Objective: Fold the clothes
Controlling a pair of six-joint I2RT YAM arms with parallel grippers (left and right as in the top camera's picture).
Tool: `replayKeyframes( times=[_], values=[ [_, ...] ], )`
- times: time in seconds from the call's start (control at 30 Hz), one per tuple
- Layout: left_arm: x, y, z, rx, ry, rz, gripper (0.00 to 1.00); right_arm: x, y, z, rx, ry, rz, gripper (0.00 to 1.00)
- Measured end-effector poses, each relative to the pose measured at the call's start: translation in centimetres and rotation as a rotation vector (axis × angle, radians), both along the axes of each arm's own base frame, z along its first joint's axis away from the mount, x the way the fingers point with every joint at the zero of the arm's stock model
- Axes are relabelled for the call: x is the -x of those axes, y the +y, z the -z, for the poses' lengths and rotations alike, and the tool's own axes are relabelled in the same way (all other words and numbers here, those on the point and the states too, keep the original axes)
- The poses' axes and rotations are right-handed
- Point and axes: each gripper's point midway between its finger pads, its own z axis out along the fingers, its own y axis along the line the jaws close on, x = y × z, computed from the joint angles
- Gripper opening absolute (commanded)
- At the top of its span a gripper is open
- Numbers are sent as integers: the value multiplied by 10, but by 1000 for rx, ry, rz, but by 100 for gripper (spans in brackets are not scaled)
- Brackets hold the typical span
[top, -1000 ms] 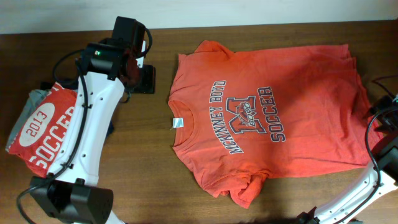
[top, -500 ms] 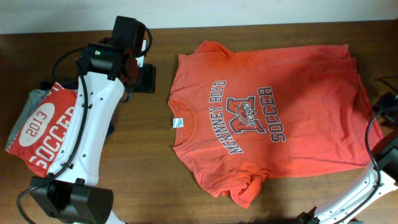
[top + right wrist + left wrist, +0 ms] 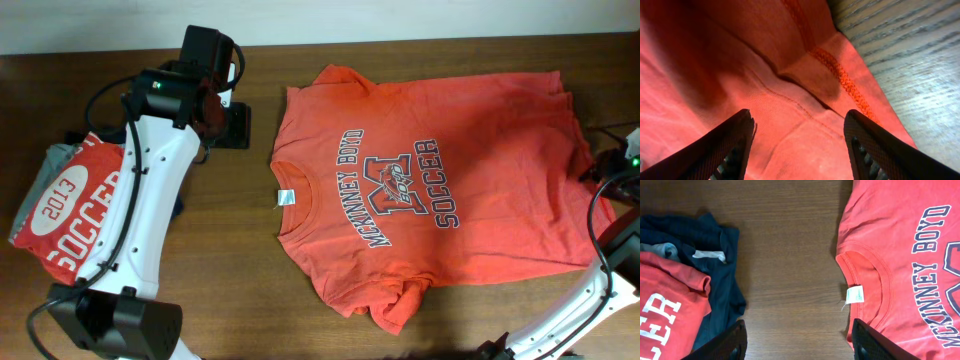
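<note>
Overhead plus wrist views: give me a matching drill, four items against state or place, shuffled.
Things:
1. T-shirt
2. neck tag
3. 2013 shirt
4. right gripper

States:
A. folded, lying on dark garments
B. spread out, print up
C. open, close over orange fabric
D. small, white

Pairs: 1-B, 2-D, 3-A, 4-C
</note>
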Motion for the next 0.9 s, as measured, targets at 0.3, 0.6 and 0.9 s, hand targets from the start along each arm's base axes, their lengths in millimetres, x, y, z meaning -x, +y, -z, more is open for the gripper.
replayKeyframes(
  times=[0.3,0.6,0.9],
  values=[
    [-5,-1,-2,5,-21,1,72,-2,-1,8,2,-7,-19,60],
    [-5,-1,-2,5,-23,1,72,-3,4,8,-23,-18,-41,60],
    [-5,-1,-2,5,-24,1,72,2,14,12,-69,-6,-63,56]
  ],
)
